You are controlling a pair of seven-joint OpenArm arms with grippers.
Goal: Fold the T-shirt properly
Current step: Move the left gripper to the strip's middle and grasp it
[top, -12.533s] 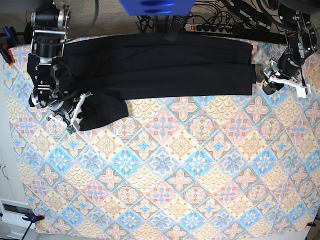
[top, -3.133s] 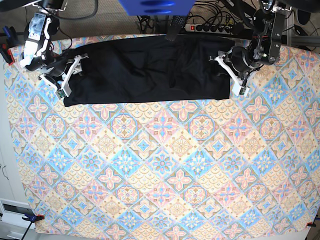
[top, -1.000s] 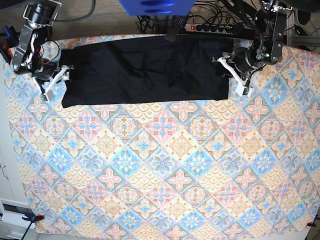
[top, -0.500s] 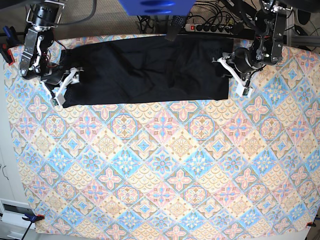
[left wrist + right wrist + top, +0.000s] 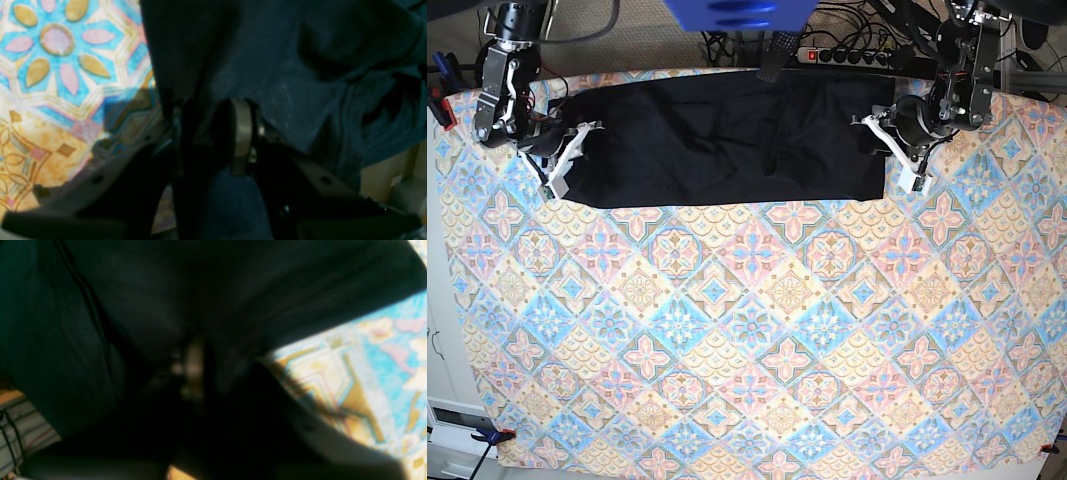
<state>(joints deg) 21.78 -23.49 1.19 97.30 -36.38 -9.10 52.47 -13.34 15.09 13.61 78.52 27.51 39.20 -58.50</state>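
Near half of the patterned tablecloth [image 5: 757, 340] is lying bare; the T-shirt [image 5: 727, 140] is lying as a long black band at the far edge. Left gripper [image 5: 895, 150] is at its end, fingers part open. Right gripper [image 5: 562, 165] is closing at the other end. Risk: uneven pulling is likely dragging layers askew, or thin fabric slipping free.

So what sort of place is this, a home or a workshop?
Probably a robotics lab: a patterned tablecloth clamped over a worktable, a power strip with tangled cables behind it, and two robot arms reaching over a plain black cloth T-shirt.
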